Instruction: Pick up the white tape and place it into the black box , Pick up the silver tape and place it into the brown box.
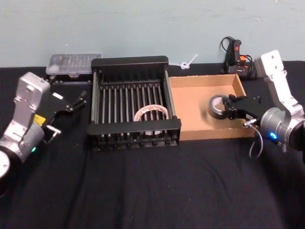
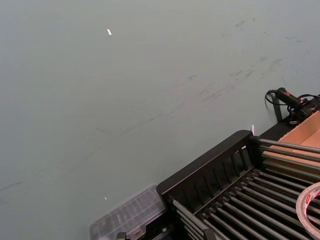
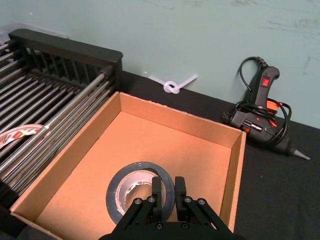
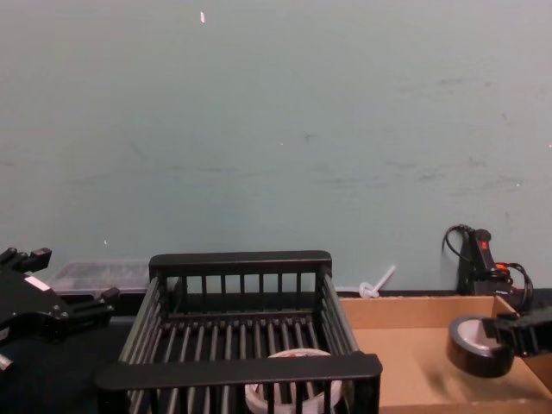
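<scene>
Now silver tape (image 3: 134,190) in right tool (image 3: 169,192)

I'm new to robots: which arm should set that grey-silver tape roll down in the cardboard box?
Right: its gripper already clamps the grey-silver tape roll above the shallow brown cardboard box.

We take this for a lab or workshop, perhaps: black-draped table (image 1: 152,191), glue gun (image 1: 234,55), bare wall (image 4: 276,129).
</scene>
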Controlling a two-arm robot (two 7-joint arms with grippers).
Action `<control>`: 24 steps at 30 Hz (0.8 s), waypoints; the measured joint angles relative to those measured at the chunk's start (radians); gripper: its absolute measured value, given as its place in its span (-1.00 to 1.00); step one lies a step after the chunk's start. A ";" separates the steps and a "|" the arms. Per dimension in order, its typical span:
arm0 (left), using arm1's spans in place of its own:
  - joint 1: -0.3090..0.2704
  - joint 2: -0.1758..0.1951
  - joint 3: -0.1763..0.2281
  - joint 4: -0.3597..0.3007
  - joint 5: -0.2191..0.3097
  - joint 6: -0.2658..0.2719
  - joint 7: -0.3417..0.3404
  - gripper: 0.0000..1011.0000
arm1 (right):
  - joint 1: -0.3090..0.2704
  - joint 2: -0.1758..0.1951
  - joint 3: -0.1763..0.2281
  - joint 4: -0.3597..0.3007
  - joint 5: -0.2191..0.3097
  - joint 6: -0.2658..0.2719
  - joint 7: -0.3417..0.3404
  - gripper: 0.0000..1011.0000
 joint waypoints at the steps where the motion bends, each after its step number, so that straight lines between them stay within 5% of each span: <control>1: 0.000 0.000 0.000 0.000 0.000 0.000 0.000 0.98 | 0.002 -0.003 0.002 0.004 0.000 0.000 0.000 -0.69; 18: 0.000 0.000 0.000 0.000 0.000 0.000 0.000 0.98 | 0.004 -0.006 0.006 0.009 0.000 0.001 0.003 -0.69; 24: 0.000 0.000 0.000 0.000 0.000 0.000 0.000 0.98 | 0.004 -0.005 0.006 0.008 0.001 0.001 0.003 -0.41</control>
